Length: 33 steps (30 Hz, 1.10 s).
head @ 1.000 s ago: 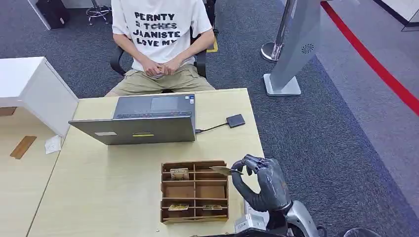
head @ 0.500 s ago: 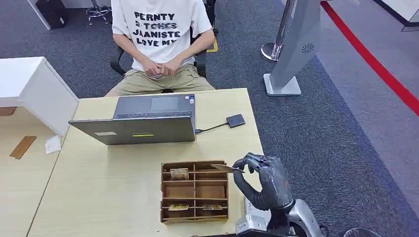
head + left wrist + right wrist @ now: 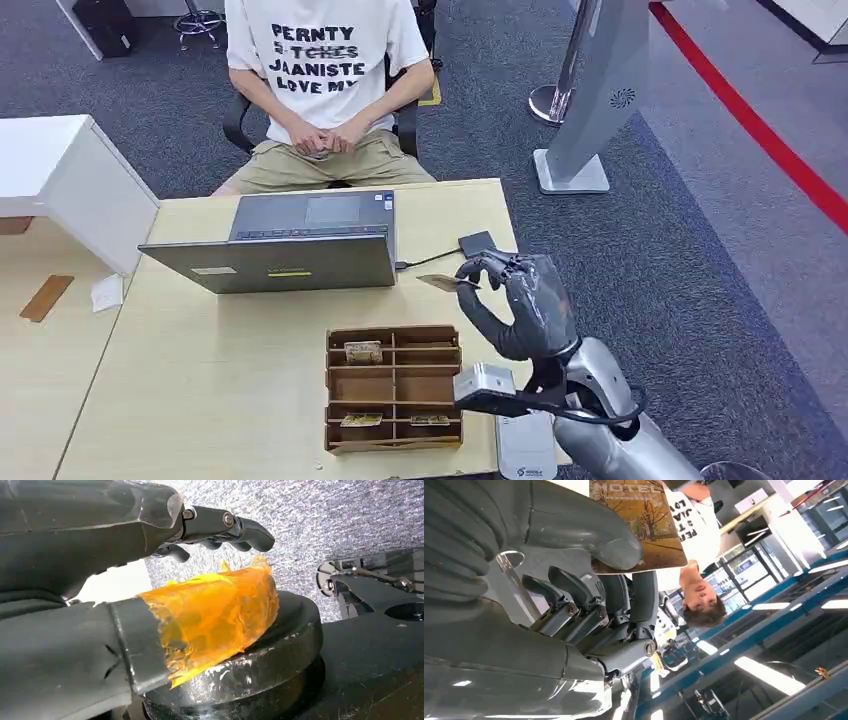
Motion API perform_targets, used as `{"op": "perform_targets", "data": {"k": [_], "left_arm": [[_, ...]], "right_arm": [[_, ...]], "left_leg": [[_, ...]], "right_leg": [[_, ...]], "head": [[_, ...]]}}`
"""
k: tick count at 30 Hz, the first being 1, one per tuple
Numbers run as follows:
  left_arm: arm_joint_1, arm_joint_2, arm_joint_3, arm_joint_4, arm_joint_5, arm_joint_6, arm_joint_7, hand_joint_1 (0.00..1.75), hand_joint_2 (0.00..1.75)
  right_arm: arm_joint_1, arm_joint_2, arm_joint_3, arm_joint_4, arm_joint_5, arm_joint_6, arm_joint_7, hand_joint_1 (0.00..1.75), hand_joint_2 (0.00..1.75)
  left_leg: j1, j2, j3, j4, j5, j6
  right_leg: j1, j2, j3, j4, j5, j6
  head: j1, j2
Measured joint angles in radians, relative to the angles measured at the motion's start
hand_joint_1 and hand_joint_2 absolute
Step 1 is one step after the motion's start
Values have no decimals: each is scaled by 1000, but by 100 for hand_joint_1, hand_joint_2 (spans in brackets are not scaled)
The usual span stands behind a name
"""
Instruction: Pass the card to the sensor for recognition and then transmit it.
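My right hand pinches a brown hotel card between thumb and fingers and holds it flat above the table, just in front of the small black sensor. The sensor lies near the table's right edge, and a cable joins it to the laptop. In the right wrist view the card sits under the thick thumb, printed face showing. The left hand hangs with its fingers apart and nothing in it; orange tape wraps its thumb.
A wooden compartment tray with a few cards stands near the front edge, below my right hand. A person sits on the far side behind the laptop. A white device lies at the front right corner. A grey kiosk stands beyond the table.
My right hand has risen from beside the tray's top right compartment and carried the card away from me, toward the black sensor. The person and the laptop have not moved.
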Motion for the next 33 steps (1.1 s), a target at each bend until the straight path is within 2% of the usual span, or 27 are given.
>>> {"op": "perform_targets", "data": {"k": [5, 9, 16, 24, 33], "left_arm": [[-1, 0, -14, 0, -9, -2, 3, 0, 0], [-6, 0, -26, 0, -28, -9, 7, 0, 0], [-25, -1, -60, 0, -68, -24, 26, 0, 0], [-41, -3, -95, 0, -95, -32, 40, 0, 0], [-49, -6, -121, 0, -114, -40, 50, 0, 0]], "right_arm": [[-48, 15, 9, 28, 4, 5, 11, 175, 175], [-135, 41, 18, 61, 8, 59, 48, 175, 175], [-328, 140, 35, 198, 29, 155, 128, 175, 175], [-470, 242, 55, 360, 101, 169, 185, 175, 175], [-542, 319, 74, 491, 195, 182, 217, 175, 175]], "left_leg": [[0, 0, -1, 0, 0, 0], [0, 1, 0, 0, 0, 0], [0, 0, 0, 0, 2, -2], [0, 0, 0, 0, 2, -2], [0, 0, 0, 0, 2, -2]], "right_leg": [[0, 0, 0, 0, 0, 0], [0, 0, 0, 0, 0, 0], [0, 0, 0, 1, 1, 0], [0, 0, -1, 2, 1, -1], [0, 0, -1, 2, 1, 0]], "head": [[0, 0], [0, 0], [0, 0], [0, 0], [0, 0]]}}
